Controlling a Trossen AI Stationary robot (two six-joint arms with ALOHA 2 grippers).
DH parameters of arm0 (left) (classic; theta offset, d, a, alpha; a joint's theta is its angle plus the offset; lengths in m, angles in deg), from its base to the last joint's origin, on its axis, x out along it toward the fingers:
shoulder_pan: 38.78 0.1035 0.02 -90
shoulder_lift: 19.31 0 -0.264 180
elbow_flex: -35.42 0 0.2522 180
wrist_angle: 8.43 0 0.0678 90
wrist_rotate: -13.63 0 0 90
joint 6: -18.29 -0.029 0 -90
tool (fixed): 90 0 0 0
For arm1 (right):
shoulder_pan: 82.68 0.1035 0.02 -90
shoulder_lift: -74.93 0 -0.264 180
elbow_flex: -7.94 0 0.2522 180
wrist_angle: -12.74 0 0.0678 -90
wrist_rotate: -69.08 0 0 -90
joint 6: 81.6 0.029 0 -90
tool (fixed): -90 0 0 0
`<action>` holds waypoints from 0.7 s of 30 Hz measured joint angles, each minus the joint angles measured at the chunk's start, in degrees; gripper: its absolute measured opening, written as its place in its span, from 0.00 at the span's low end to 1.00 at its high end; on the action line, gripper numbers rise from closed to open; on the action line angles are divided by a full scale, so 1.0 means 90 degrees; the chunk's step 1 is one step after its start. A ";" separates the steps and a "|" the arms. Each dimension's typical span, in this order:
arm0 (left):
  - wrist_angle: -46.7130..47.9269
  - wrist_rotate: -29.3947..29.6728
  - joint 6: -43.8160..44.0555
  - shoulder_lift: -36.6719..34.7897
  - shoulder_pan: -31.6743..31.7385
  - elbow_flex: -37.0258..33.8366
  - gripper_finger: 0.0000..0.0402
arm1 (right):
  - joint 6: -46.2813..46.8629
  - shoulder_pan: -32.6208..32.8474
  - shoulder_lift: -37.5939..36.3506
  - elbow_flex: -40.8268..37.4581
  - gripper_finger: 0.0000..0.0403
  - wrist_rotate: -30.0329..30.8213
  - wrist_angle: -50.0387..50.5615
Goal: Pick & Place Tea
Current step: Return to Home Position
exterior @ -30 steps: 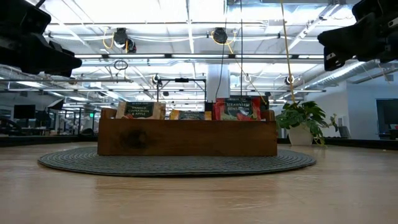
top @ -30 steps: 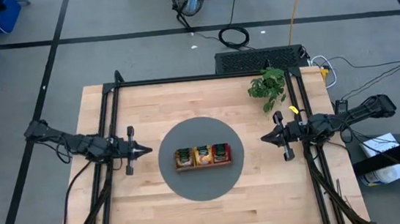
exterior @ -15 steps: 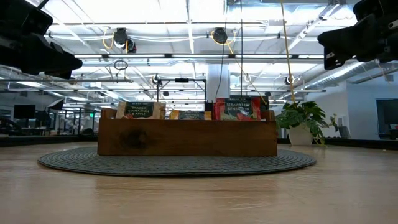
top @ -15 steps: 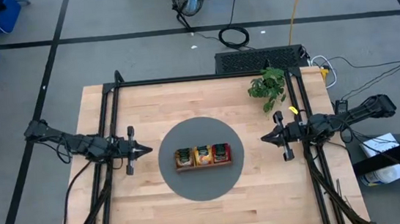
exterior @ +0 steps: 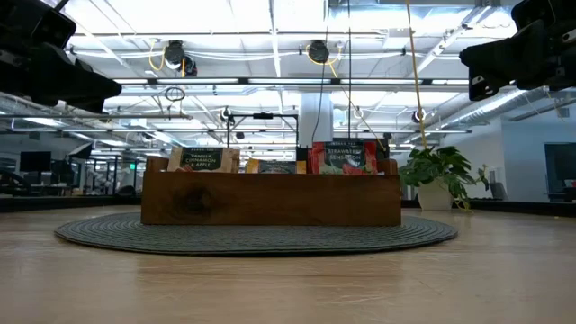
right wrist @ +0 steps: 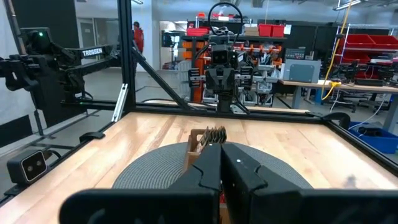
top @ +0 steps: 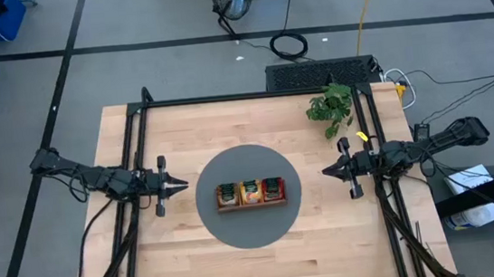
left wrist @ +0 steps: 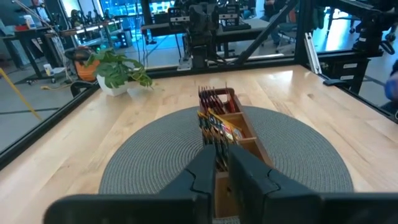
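The tea sachets stand upright in a brown wooden tray (top: 251,203) at the table's middle: tan-and-green ones (exterior: 202,159) in the left compartment, orange ones (exterior: 274,166) in the middle, red ones (exterior: 346,156) on the right. The tray rests on a round grey mat (top: 252,229). My left gripper (top: 182,187) hovers level to the left of the mat, pointing at the tray; in the left wrist view a narrow gap shows between its fingers (left wrist: 222,165). My right gripper (top: 326,171) hovers level to the right of the mat, shut (right wrist: 222,163), holding nothing.
A small potted plant (top: 330,108) stands at the table's far right. Black frame rails (top: 136,167) run along the left, right and far sides. Bare wood lies all around the mat, widest toward the left and right sides.
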 joint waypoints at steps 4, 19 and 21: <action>-0.0007 0.0000 0.0000 0.0000 0.0000 0.0000 0.15 | 0.0000 0.0000 0.0002 0.0000 0.00 0.0000 0.0002; -0.0015 0.0000 -0.0002 0.0000 0.0000 0.0012 0.16 | 0.0000 0.0000 0.0002 0.0000 0.00 0.0002 0.0002; -0.0015 0.0001 -0.0002 0.0000 0.0000 0.0012 0.16 | 0.0000 0.0000 0.0002 0.0000 0.00 0.0002 0.0002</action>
